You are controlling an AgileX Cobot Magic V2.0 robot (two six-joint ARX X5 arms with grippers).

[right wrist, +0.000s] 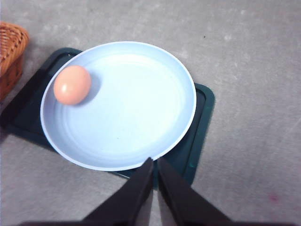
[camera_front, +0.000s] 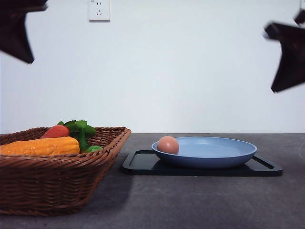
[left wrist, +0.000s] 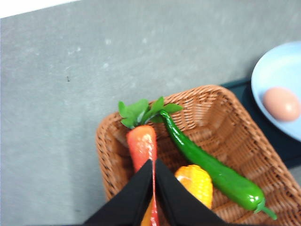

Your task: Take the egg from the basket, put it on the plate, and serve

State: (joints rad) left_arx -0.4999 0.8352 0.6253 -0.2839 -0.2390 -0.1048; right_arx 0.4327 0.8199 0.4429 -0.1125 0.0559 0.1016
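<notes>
Now, from the front, the egg [camera_front: 167,144] lies in the plate [camera_front: 224,157] by its rim nearest the basket [camera_front: 57,183]. From the left wrist, the left gripper [left wrist: 154,188] hangs over the basket, jaws nearly closed and holding nothing. From the right wrist, the right gripper [right wrist: 154,181] hovers over the plate's rim opposite the egg, jaws narrow and empty.

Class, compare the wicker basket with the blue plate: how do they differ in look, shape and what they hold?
The basket is brown woven wicker with flaring sides; the plate is smooth, matte light blue and shallow. The basket looks angular with rounded corners; the plate is round. The basket holds a carrot, corn cob and a long green vegetable; the plate holds only the egg. The basket sits on the table; the plate rests on a black tray. Both are open-topped.
</notes>
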